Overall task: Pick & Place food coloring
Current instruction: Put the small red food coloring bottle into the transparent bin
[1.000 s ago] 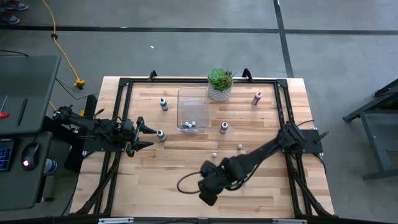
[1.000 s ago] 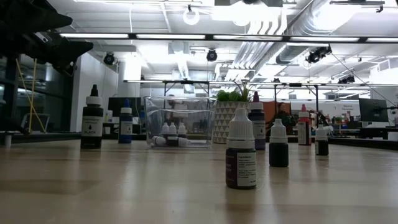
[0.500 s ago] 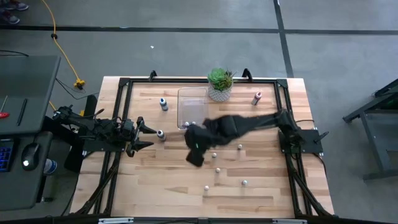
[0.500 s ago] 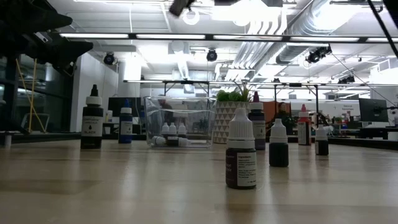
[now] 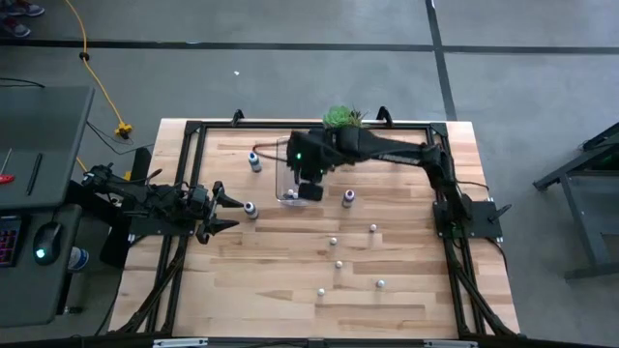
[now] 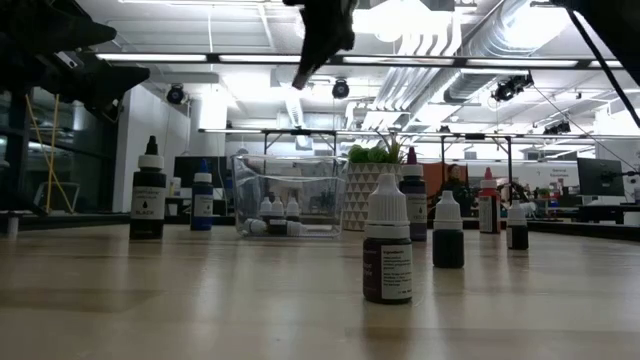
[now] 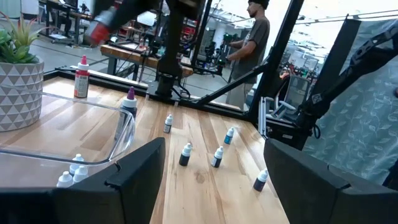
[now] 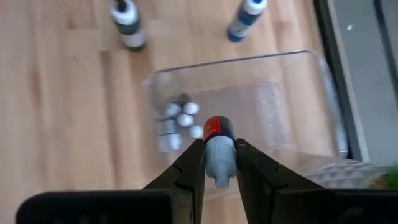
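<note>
White-capped, dark-bodied food coloring bottle sits pinched between the two fingers of the right gripper, base end pointing away from the wrist toward the bench, long axis in line with the fingers. Straight beyond the base lies the clear plastic bin; in the right wrist view the bottle overlaps the bin's floor, with a small cluster of whitish bottles already lying inside, just off to one side of the held one. So the bin is below the held bottle, not off to a side; judging by this, the release only needs the bottle kept over the opening and clear of the wall.

High view agrees: right gripper hangs over the bin, arm stretched across from the right side of the bench. The low view shows it raised well above the bin rim.

Loose bottles left on the bench: five in the near-centre area, one by the bin's right wall, one blue-capped at its left, a red one toward the far right.

Left gripper waits at the left edge with fingers spread, a bottle just beside its tips, not held. Right arm is the one over the bin. Succulent in white pot stands just behind the bin. A person stands in the room beyond.
</note>
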Controlling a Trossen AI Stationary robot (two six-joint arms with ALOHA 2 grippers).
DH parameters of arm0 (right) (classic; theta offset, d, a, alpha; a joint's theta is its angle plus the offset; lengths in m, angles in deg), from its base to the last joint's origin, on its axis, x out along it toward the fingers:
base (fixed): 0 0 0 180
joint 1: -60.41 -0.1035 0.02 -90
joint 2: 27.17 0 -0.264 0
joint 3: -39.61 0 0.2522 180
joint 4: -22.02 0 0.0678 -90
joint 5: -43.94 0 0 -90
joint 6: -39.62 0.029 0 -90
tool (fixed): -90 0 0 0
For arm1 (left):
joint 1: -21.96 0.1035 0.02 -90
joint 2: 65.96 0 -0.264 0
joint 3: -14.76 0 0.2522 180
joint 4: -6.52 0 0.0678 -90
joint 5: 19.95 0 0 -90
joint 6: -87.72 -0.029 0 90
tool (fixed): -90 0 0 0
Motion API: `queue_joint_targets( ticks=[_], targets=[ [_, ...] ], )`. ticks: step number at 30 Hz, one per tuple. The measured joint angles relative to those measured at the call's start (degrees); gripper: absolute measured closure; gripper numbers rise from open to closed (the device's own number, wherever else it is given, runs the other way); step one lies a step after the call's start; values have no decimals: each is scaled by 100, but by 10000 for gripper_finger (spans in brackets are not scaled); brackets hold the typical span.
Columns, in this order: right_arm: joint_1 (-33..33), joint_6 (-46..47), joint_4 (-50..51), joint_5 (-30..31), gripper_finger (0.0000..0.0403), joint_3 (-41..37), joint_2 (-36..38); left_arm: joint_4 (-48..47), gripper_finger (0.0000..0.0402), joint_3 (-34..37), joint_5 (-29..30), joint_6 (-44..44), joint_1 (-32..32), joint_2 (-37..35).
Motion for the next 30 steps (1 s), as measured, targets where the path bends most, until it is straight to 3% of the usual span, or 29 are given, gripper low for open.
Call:
queue_joint_targets(
  ticks=[6, 17, 22, 30],
  targets=[
    [428, -553, -184, 4, 334, -783, 6, 0, 130, 0, -1, 0, 2, -1],
    [555, -547, -1412, -471, 334, -2014, -6, 0, 130, 0, -2, 0, 1, 0],
    [637, 408, -1440, -576, 334, -1802, -248, 2, 130, 0, -2, 0, 2, -1],
    [706, 1664, -380, -900, 334, -580, -1070, 0, 130, 0, 0, 0, 1, -1]
  ],
)
